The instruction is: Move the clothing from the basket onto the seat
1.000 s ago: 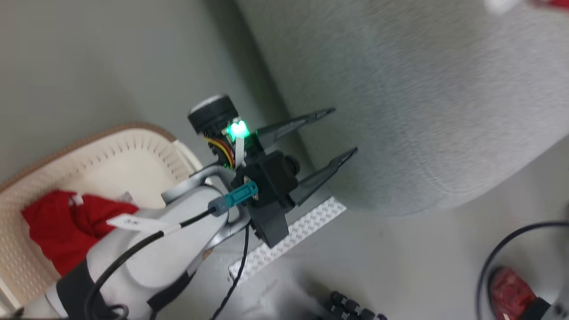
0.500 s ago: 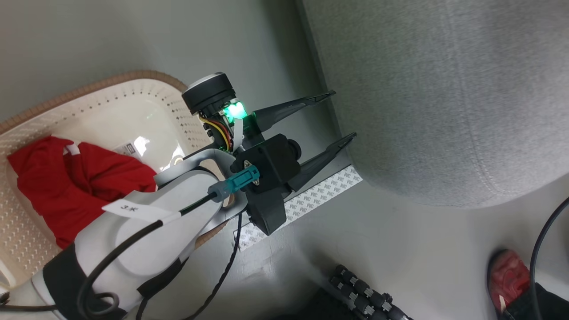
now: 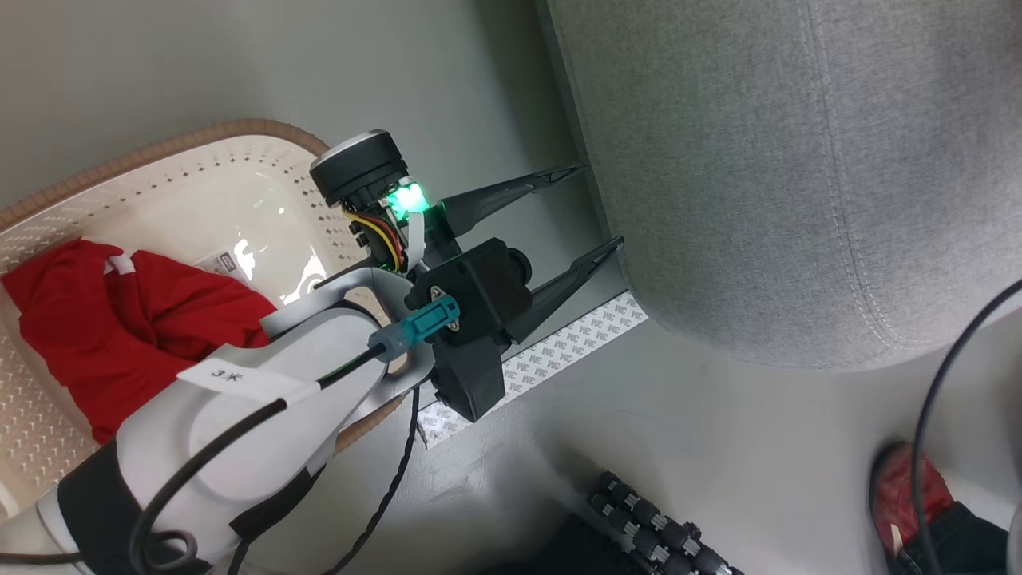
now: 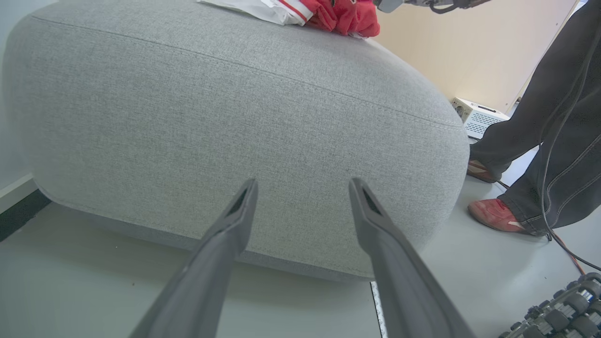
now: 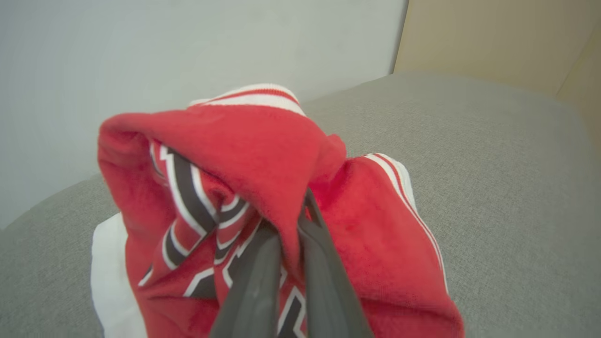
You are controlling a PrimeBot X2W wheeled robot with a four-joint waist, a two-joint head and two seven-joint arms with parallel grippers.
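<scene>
Grey floor (image 3: 718, 447): left gripper (image 3: 599, 206) fingers spread beside light-grey fabric sofa (image 3: 758, 160) at 2 o'clock, right gripper (image 5: 288, 220) clamped on red lettered jersey (image 5: 244, 141) atop it, another red garment (image 3: 120, 319) in cream perforated basket (image 3: 200, 136) at 9 o'clock.

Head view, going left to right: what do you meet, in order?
First the red clothing lying in the basket → left tool, open, empty → grey seat.
</scene>
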